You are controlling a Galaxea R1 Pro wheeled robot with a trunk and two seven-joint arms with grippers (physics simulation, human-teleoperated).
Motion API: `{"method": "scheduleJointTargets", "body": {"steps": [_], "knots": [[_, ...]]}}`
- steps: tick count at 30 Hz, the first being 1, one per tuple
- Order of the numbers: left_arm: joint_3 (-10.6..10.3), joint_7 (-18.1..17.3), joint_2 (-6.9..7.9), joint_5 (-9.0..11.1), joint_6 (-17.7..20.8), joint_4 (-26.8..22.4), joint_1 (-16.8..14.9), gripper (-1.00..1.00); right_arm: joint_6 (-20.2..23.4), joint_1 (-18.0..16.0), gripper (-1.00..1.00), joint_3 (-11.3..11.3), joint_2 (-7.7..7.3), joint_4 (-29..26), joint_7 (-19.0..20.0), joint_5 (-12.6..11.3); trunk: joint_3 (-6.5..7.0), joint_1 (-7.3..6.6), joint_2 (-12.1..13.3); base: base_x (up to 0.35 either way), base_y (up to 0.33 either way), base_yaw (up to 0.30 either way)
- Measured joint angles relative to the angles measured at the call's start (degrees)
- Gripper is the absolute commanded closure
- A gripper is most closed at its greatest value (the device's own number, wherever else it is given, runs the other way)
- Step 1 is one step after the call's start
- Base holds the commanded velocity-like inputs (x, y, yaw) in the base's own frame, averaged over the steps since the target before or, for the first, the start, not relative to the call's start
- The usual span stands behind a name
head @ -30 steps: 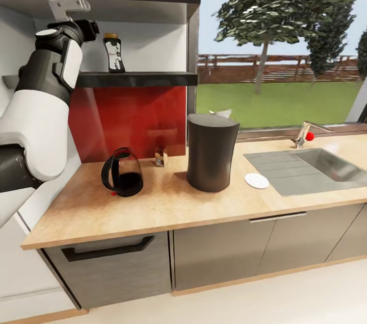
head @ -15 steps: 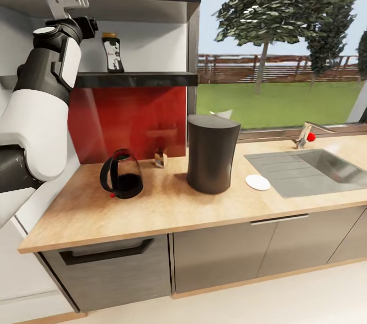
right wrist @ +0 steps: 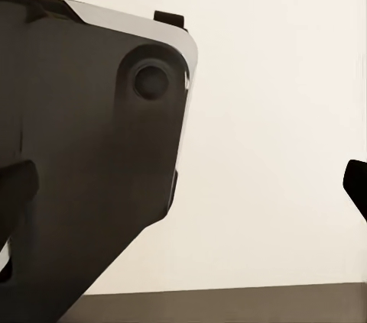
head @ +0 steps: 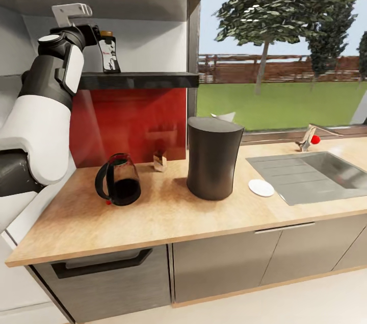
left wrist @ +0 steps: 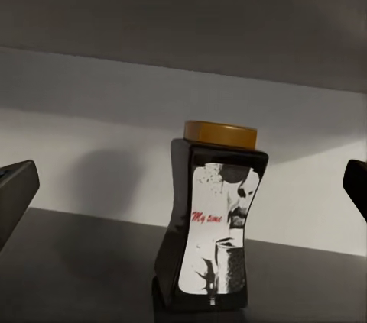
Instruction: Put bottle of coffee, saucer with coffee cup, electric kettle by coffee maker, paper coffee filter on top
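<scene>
The kitchen countertop (head: 168, 217) runs across the head view over grey cabinet fronts, with a steel sink (head: 311, 173) set into it at the right. Nearest its front edge stands the electric kettle (head: 118, 180), upright and well apart from the coffee maker (head: 212, 158), which stands mid-counter. The saucer (head: 261, 188) lies flat just beside the coffee maker, between it and the sink. Behind the coffee maker a white tip of the paper coffee filter (head: 224, 117) pokes up (most of it is hidden by the machine). A small brown coffee cup sits at the foot of the red backsplash (head: 130, 122). Higher and farther back, the kitchen shelf (head: 137, 79) carries the bottle of coffee (head: 109, 52), upright near its left part. The left gripper (left wrist: 183, 185) is raised to shelf height, its jaws spread wide with the bottle between the fingertips (left wrist: 15, 189) but apart from them. The right gripper (right wrist: 183, 185) is likewise spread open, empty, with a dark robot part close in front of it.
</scene>
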Motion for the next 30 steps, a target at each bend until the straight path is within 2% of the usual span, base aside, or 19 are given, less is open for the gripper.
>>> {"method": "scheduleJointTargets", "body": {"steps": [2,13,20,30], "knots": [[0.0,0.0,0.00,0.0,0.0,0.0,0.1,-1.00,0.0,0.0,-1.00,0.0,-0.48,0.0,0.2,0.0,0.00,-0.01,0.0,0.094,0.000,0.000],[0.1,0.0,-0.05,0.1,0.1,0.5,0.2,-1.00,0.0,0.0,-1.00,-0.1,-0.48,-0.2,0.0,-0.2,0.00,0.00,0.0,0.090,0.000,0.000],[0.1,0.0,-0.01,0.0,0.0,0.2,3.2,-1.00,0.1,0.0,-1.00,-0.1,-0.48,-0.2,0.0,-0.2,0.00,0.00,0.0,0.007,0.000,0.000],[0.1,0.0,0.00,0.0,0.0,0.4,4.1,-1.00,0.1,0.0,-1.00,-0.1,-0.48,-0.2,0.0,-0.2,0.00,-0.01,0.0,0.143,0.000,0.000]]}}
